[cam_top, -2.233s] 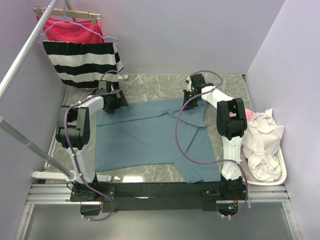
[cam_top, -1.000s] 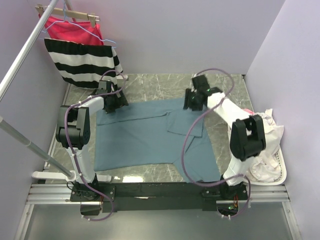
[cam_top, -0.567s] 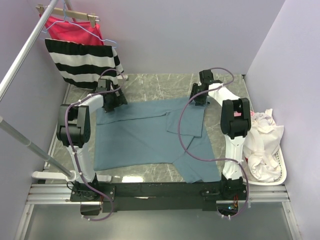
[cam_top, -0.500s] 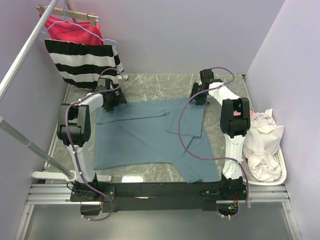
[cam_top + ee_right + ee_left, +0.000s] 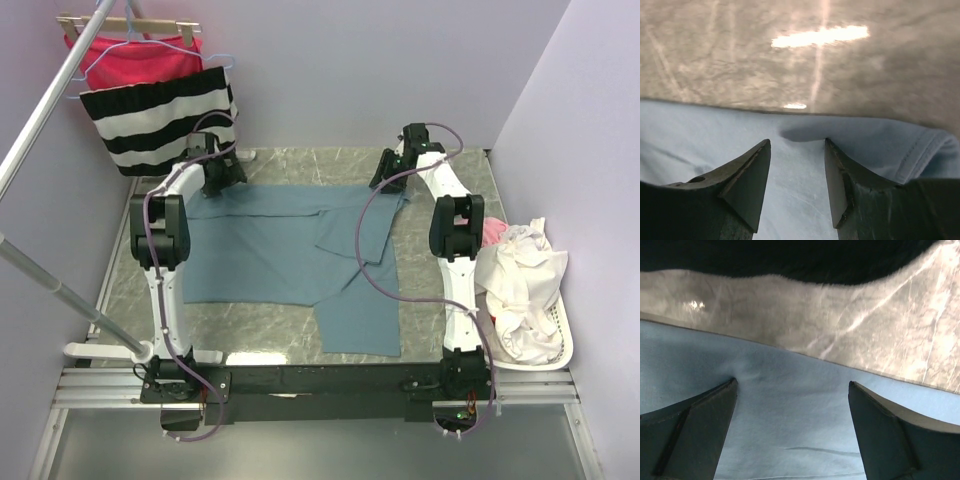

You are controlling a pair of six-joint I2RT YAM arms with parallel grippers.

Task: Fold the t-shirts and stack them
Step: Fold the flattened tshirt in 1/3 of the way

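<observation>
**Spotter 1:** Your slate-blue t-shirt point(image 5: 270, 245) lies spread on the marble bench point(image 5: 300, 165) in the middle of the top view. Its far edge runs nearly straight between your two arms. The right part is folded over in creases, and one flap reaches down towards the lower middle of the frame.

**Spotter 2:** Your left claw point(image 5: 218, 180) sits at the shirt's upper left corner. In the left wrist view the claw point(image 5: 792, 385) is released. Its fingers point(image 5: 700, 415) stand wide apart over the t-shirt point(image 5: 790, 430), with smooth cloth between them and bare bench point(image 5: 865, 325) just beyond the edge.

**Spotter 1:** Your right claw point(image 5: 384, 178) is at the upper right corner. In its wrist view the claw point(image 5: 797, 142) is also released, though the gap is narrower. The fingers point(image 5: 745, 175) point at the t-shirt's point(image 5: 795, 165) edge, with a hemmed fold at the right of the frame and the bench point(image 5: 740, 60) above. You cannot tell from here whether the tips press on the cloth.

**Spotter 2:** In the upper left of the top view, a black-and-white striped garment point(image 5: 160, 115) and a red-pink garment point(image 5: 135, 65) hang on hangers. At the right edge, a white laundry basket point(image 5: 562, 345) holds crumpled white cloth point(image 5: 515, 280).
</observation>
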